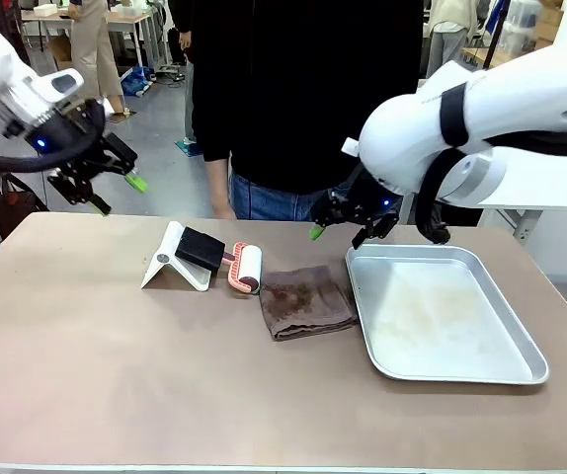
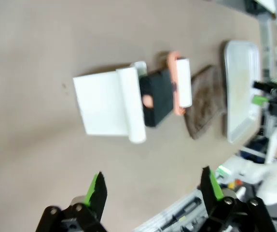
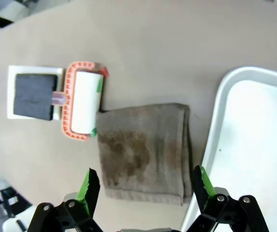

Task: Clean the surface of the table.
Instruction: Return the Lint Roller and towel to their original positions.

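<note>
The beige-brown table (image 1: pixel 116 365) spans the front view. A folded brown cloth (image 1: pixel 305 301) lies at its middle, also seen in the right wrist view as the cloth (image 3: pixel 143 150). My right gripper (image 1: pixel 345 234) hovers open above the table just behind the cloth and the tray's far left corner; its green fingertips (image 3: pixel 89 186) frame the cloth from above. My left gripper (image 1: pixel 116 195) hangs open high over the table's far left edge, well apart from everything; its fingertips (image 2: pixel 98 186) show with nothing between them.
A lint roller (image 1: pixel 246 267) with an orange frame and pinkish handle rests beside a white stand (image 1: pixel 170 259) left of the cloth. A silver metal tray (image 1: pixel 442 316) lies at the right. A person in black (image 1: pixel 303 99) stands at the far side.
</note>
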`<move>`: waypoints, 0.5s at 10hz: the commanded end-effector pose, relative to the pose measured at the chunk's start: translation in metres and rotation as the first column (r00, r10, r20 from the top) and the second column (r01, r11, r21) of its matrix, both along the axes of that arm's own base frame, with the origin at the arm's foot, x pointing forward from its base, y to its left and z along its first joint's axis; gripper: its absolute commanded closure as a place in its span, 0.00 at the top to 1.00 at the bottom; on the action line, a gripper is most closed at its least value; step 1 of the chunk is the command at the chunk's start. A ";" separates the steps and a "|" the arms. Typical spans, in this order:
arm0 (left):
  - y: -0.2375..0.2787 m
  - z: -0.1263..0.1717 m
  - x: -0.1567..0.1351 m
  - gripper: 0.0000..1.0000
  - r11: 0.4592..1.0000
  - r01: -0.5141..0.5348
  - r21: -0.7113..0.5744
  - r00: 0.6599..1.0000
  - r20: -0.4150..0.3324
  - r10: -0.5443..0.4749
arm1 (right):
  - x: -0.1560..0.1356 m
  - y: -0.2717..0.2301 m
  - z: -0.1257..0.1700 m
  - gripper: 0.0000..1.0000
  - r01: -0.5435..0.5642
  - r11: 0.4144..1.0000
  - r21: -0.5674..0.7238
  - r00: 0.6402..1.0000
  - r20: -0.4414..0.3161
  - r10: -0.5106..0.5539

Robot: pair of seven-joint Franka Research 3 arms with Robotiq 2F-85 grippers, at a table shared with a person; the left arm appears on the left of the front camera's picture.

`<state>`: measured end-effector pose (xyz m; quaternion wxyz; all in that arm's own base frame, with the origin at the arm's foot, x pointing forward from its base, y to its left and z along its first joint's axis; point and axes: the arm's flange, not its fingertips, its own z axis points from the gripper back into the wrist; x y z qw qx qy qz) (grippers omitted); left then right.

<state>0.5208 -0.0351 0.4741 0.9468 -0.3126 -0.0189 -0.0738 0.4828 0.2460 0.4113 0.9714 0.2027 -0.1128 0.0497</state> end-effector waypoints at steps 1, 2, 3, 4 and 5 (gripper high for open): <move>0.006 0.024 -0.044 1.00 0.992 0.117 -0.042 0.993 0.001 -0.117 | -0.022 -0.034 0.008 1.00 -0.012 0.991 0.132 0.992 -0.125 0.029; 0.007 0.031 -0.066 1.00 0.989 0.147 -0.020 0.989 -0.028 -0.147 | -0.032 -0.059 0.023 1.00 -0.011 0.981 0.193 0.983 -0.179 0.046; 0.010 0.035 -0.087 1.00 0.983 0.182 -0.011 0.983 -0.015 -0.182 | -0.050 -0.089 0.039 1.00 -0.003 0.971 0.240 0.976 -0.212 0.055; 0.014 0.034 -0.100 1.00 0.981 0.193 -0.004 0.981 0.013 -0.193 | -0.064 -0.116 0.054 1.00 -0.022 0.954 0.300 0.969 -0.229 0.094; 0.018 0.028 -0.106 1.00 0.979 0.202 -0.015 0.979 0.031 -0.201 | -0.074 -0.141 0.066 1.00 0.014 0.938 0.347 0.953 -0.289 0.093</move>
